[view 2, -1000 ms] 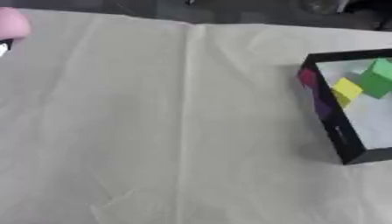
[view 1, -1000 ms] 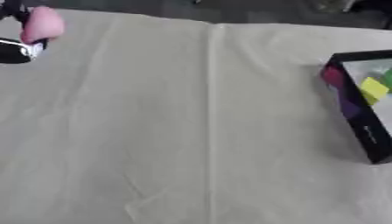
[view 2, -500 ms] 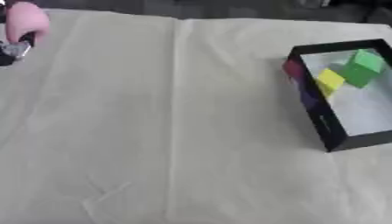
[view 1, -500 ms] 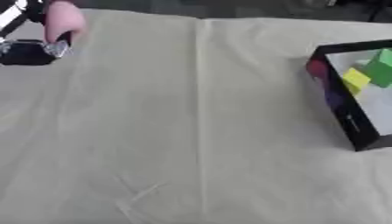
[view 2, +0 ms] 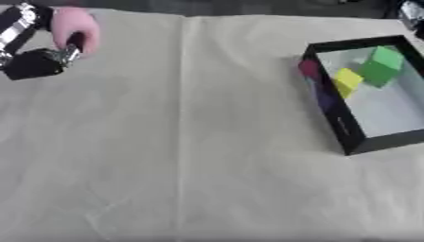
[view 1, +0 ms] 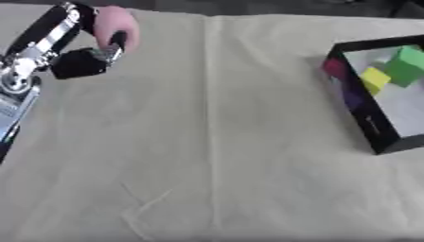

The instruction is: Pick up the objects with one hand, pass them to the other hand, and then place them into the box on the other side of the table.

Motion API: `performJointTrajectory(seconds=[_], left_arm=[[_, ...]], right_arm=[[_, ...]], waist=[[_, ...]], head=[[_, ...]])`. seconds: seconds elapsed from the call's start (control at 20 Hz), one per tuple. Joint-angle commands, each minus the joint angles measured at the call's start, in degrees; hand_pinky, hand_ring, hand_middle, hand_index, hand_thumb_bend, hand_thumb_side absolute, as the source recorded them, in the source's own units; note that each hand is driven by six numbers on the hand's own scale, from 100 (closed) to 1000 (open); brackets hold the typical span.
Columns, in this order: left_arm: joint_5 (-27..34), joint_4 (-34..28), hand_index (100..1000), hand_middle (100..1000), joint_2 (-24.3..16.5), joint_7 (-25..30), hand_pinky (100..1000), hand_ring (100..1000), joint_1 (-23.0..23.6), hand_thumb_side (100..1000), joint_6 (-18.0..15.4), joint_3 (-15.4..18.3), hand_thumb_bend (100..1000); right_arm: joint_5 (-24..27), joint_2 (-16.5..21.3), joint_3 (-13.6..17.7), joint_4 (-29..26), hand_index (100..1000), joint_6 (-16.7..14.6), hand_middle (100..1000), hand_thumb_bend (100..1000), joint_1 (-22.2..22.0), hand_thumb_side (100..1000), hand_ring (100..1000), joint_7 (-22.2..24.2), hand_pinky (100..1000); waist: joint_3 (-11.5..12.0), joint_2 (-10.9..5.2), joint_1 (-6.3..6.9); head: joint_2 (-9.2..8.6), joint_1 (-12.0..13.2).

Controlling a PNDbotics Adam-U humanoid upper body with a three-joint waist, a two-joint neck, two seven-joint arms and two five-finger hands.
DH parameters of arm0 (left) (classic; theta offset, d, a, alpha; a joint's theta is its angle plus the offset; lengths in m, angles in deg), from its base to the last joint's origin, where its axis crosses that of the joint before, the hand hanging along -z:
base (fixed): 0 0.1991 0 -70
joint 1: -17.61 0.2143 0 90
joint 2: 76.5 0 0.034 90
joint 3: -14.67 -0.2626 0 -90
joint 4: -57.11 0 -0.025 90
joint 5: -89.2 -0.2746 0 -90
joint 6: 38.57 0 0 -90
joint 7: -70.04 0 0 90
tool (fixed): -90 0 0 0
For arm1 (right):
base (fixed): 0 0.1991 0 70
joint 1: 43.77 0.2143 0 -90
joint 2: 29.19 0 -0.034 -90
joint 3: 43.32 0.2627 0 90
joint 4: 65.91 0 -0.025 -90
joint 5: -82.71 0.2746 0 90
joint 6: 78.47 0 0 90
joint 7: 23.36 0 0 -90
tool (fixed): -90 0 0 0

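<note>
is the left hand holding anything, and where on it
Yes. The left hand is curled round a pink object, with a finger lying across its lower front; its rounded upper part sticks out above the hand. The right hand is partly in view, at the top right corner of the right eye view.

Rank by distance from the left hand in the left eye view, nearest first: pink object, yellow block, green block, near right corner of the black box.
From the left hand:
1. Pink object, in its grasp, upper left.
2. Yellow block, inside the black box, right side.
3. Green block, just beyond the yellow one.
4. The box's near right corner.
</note>
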Motion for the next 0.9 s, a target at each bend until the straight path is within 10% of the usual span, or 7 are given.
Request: performJointTrajectory(seconds=[0.05, 0.9], left_arm=[[-0.6, 0.3, 400, 471, 1.7, -0.5, 740, 602, -1.3, 498, -1.5, -0.5, 100], [-4.4, 6.9, 397, 463, 11.5, -3.3, 739, 595, -1.9, 552, -7.9, -2.5, 100]], right_arm=[[-1.7, 1.6, -1.3, -0.9, 813, 1.3, 808, 455, 2.3, 100, 792, 2.6, 704], [-10.1, -3.7, -10.1, -0.9, 820, 7.2, 822, 511, 12.4, 100, 807, 16.1, 724]], waist=[[-0.2, -2.07, -0.66], [-1.0, -2.18, -1.85]], head=[[0.36, -0.7], [0.42, -1.3]])
